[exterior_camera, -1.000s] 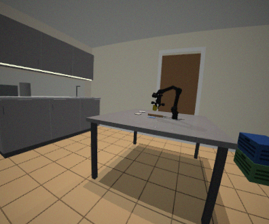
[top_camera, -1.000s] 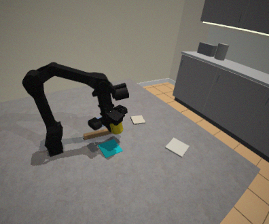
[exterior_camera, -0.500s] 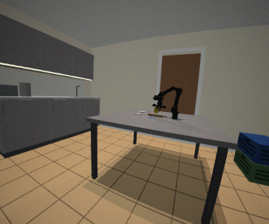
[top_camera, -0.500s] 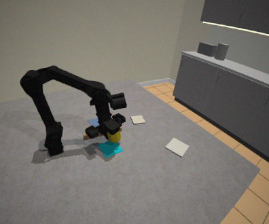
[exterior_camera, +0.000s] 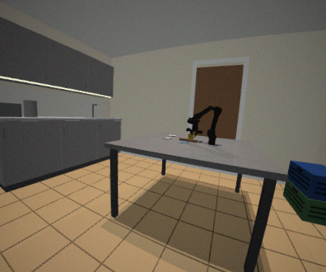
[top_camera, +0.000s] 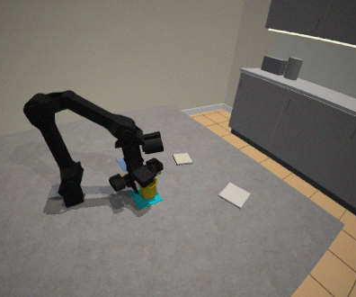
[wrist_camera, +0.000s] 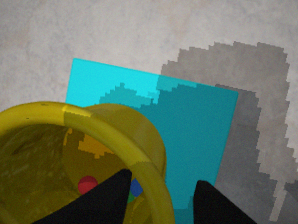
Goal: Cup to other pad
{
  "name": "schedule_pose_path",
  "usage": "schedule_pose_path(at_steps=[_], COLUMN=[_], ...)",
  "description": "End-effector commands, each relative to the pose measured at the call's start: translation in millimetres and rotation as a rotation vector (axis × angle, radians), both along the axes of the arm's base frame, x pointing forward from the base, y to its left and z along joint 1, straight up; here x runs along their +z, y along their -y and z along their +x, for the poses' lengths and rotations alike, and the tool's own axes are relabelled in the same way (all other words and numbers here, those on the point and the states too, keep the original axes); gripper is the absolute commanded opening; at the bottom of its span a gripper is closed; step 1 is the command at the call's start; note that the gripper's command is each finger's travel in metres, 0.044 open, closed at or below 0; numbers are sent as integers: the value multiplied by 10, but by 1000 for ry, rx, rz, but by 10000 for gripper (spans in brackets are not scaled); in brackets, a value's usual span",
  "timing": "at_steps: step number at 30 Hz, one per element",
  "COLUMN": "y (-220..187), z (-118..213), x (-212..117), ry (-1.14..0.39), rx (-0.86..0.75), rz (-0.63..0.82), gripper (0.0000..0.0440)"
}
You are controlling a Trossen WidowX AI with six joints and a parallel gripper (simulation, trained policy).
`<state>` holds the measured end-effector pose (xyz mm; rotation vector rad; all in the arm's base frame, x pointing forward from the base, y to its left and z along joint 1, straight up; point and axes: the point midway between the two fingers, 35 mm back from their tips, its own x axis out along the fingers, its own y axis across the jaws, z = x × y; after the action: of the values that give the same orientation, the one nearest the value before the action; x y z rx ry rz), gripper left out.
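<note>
The yellow cup (top_camera: 149, 191) (exterior_camera: 191, 136) (wrist_camera: 147, 131) stands on the cyan pad (top_camera: 140, 202) (wrist_camera: 200, 130) and looks upright. In the wrist view a red marble (wrist_camera: 88, 185), a blue marble (wrist_camera: 136, 188) and part of a green one show inside it. My gripper (wrist_camera: 163, 184) is partly open at the cup, one finger over the inside and one outside, with the cup's wall between them and a gap beside it. The blue pad (top_camera: 121, 164) (exterior_camera: 183, 143) is partly hidden behind the arm in the top view.
A wooden bar (exterior_camera: 188, 140) lies between the two pads, mostly hidden by the arm in the top view. Two pale flat tiles lie on the table, one (top_camera: 182, 158) beyond the cup and a larger one (top_camera: 235, 195) toward the table's right edge.
</note>
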<state>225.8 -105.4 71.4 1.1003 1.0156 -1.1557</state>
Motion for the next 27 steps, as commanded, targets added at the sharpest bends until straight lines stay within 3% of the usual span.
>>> schedule_pose_path(at_steps=[1,10,27], y=[25,10,23], z=[30,-19,-133], x=[34,128,492], ry=[43,97,203], rx=[-8,-13,-51], rz=[-3,8,5], gripper=[176,199,282])
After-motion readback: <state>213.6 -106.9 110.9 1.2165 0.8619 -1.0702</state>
